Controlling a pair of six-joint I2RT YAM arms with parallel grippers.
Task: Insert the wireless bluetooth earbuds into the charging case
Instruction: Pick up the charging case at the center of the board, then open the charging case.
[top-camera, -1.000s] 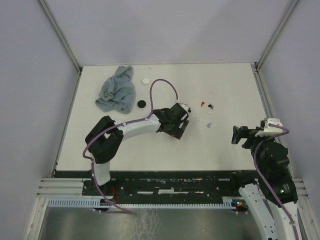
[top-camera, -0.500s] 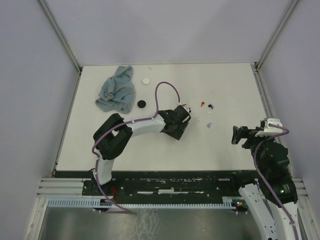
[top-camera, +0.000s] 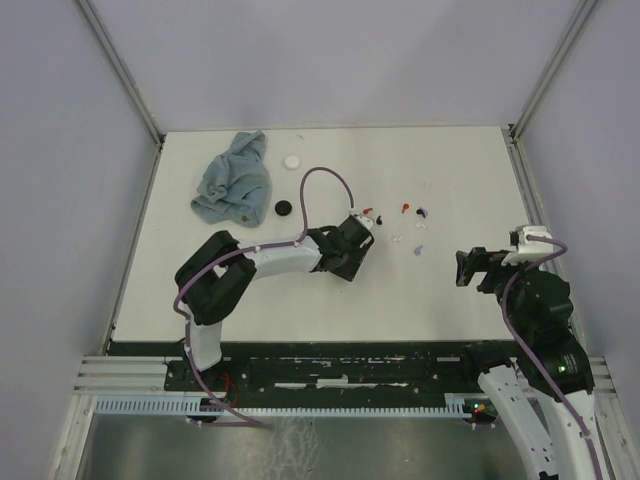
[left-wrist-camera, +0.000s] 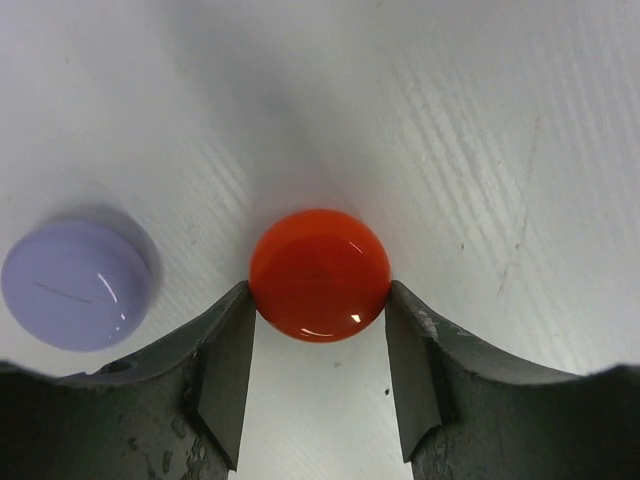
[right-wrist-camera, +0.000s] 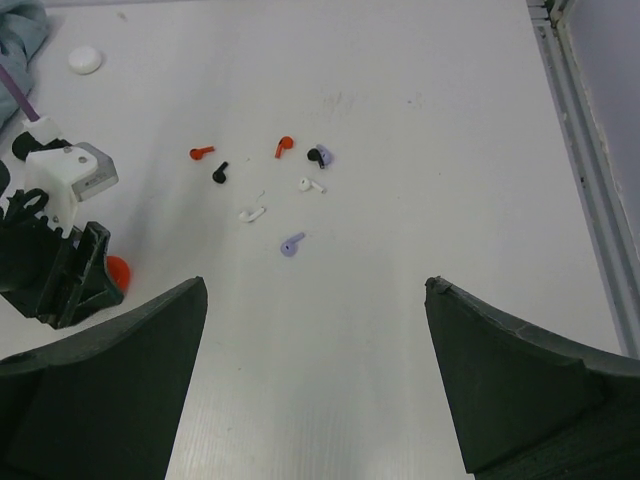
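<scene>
The left claw (left-wrist-camera: 318, 335) is closed onto a red disc (left-wrist-camera: 320, 275), one finger (left-wrist-camera: 225, 370) against each side of it; a second ago those fingers stood much wider, and the arm's elbow has since swung a little towards the near edge. A lavender disc (left-wrist-camera: 75, 285) lies just beside the red one, outside the grip. Both rest on the white worktop (top-camera: 300, 290). The wireless bluetooth earbuds (right-wrist-camera: 310, 184) lie loose on the worktop just right of that claw, a small scatter of red, black, white and lavender bits, none held and none moved. Further right, well apart from them, the right claw (right-wrist-camera: 315, 380) hangs over the worktop with its fingers spread wide and holding nothing, shifted slightly leftward since before. At the far left the blue cloth (top-camera: 235, 180), a black disc (top-camera: 284, 208) and a white disc (top-camera: 291, 161) sit where they were
</scene>
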